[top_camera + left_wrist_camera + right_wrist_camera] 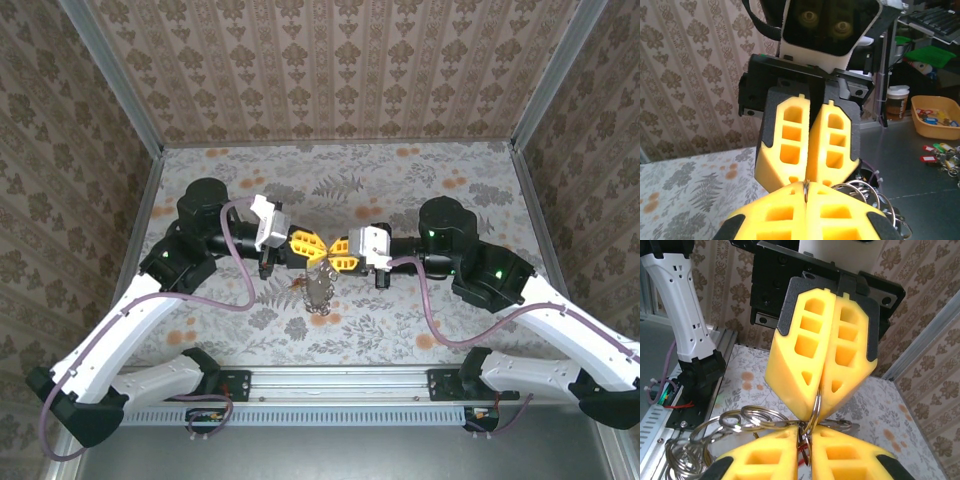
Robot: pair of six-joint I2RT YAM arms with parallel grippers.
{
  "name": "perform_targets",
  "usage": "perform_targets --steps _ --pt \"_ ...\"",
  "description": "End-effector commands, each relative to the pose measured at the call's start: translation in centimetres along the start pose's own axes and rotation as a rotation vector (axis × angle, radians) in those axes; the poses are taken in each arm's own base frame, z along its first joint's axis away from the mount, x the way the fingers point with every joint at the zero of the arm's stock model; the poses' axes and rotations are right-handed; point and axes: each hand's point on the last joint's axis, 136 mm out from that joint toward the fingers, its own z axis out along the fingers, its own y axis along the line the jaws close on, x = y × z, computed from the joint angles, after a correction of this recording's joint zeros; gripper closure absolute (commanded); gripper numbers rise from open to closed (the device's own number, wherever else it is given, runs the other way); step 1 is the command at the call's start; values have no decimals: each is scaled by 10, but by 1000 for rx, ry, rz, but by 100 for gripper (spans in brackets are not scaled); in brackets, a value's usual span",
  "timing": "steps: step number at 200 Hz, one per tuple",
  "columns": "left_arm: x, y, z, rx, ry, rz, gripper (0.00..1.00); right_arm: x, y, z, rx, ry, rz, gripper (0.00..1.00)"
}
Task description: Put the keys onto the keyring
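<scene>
— Where do we see the keyring (318, 290)?
— It hangs as a bunch of linked metal rings just under the spot where the left gripper (320, 250) and the right gripper (337, 253) meet tip to tip, above the middle of the floral worktop (430, 190). We cannot tell whether its lower end touches the worktop.
— And the fingers?
— In the left wrist view we find the left fingers (775, 212) clenched, with one thin ring of the bunch standing upright in the seam between them. The right fingers (765, 455) are nearly together too, closing on that same ring from the opposite side.
— Any key?
— We notice a red sliver (801, 457) in the gap between the right fingers. Too little of it shows for us to call it a key.
</scene>
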Motion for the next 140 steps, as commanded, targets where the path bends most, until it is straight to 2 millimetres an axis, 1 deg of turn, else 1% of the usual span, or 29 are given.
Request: perform_targets --steps 1,25,54,61,69,82,86,94,111,140 --pt "-31 -9 -5 29 -103 105 100 -3 8 0 -39 -25 14 88" --pt "-34 -8 -3 38 -149 110 100 -5 7 0 -30 -34 15 91" --pt "-31 -8 2 47 -149 97 100 -3 0 -1 7 -20 15 98" --pt "-27 -6 4 35 -120 82 100 -3 -2 -3 22 -17 13 100" --pt "-20 -4 7 6 -61 82 100 -3 -4 -4 37 -12 11 100" --pt "-6 -1 12 -44 64 86 100 -1 -8 -7 62 6 15 100" --pt "1 0 12 -56 112 75 100 -1 -9 -8 68 12 16 100" --pt "10 2 13 -74 181 69 94 2 -10 -7 71 31 25 100" --pt "20 5 10 -101 280 69 83 7 -12 -4 68 66 32 100" --pt "27 10 7 -131 372 79 78 11 -16 -2 87 91 36 100"
